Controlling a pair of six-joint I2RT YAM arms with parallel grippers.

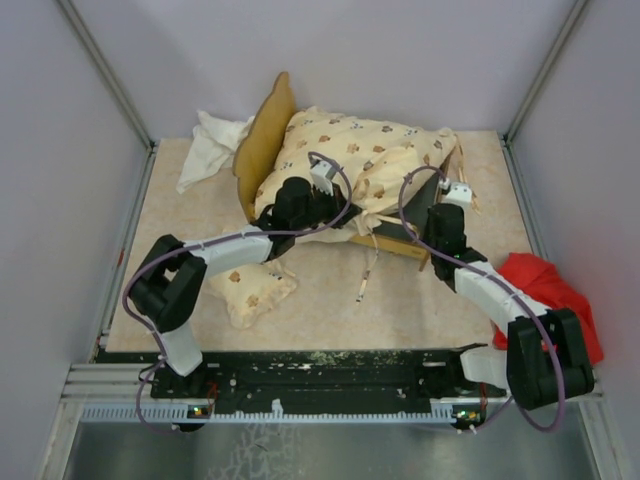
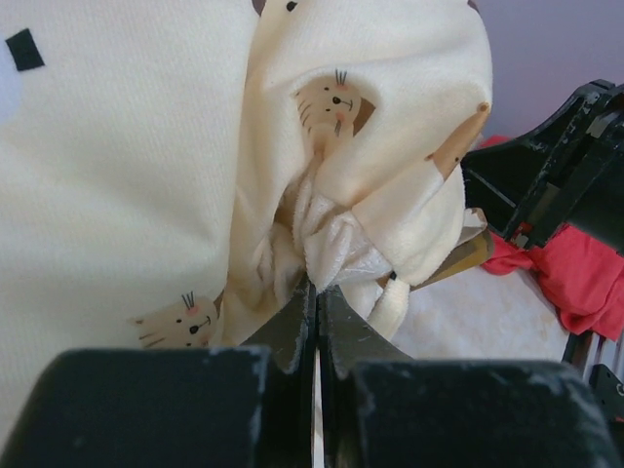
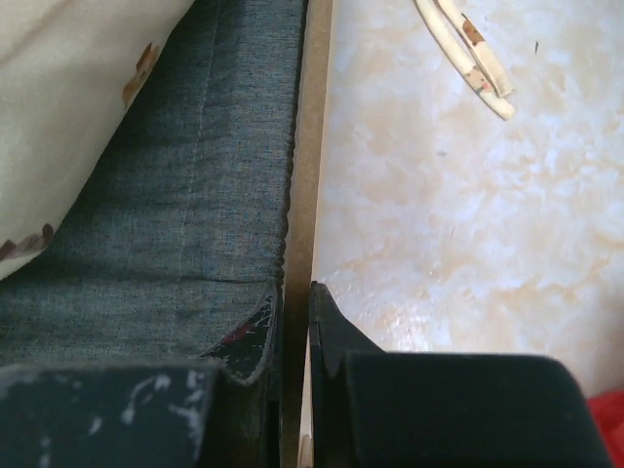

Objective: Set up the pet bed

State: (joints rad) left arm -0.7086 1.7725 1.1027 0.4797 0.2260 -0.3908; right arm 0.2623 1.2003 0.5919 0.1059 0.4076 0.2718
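The bed frame stands toward the far edge of the table, about midway across. Its wavy headboard is on the left and looks tilted outward. The cream animal-print cushion lies heaped on the frame, rumpled rather than flat, and covers most of it.

The left gripper is closed on a bunched fold at the near edge of the cushion, with the cloth pinched between its fingertips. The right gripper is clamped on the frame's thin wooden side rail at the right end of the bed. One finger is inside against the dark grey base and the other is outside over the table. In the right wrist view an edge of the cushion overlaps the left part of that base.

The matching small pillow lies on the table toward the near-left, partly under the left arm's forearm and apart from the frame. Pale ties trail from the cushion onto the table in front of the bed. A white cloth is crumpled at the far-left corner, just beside the headboard. A red cloth lies at the right edge near the right arm's base.
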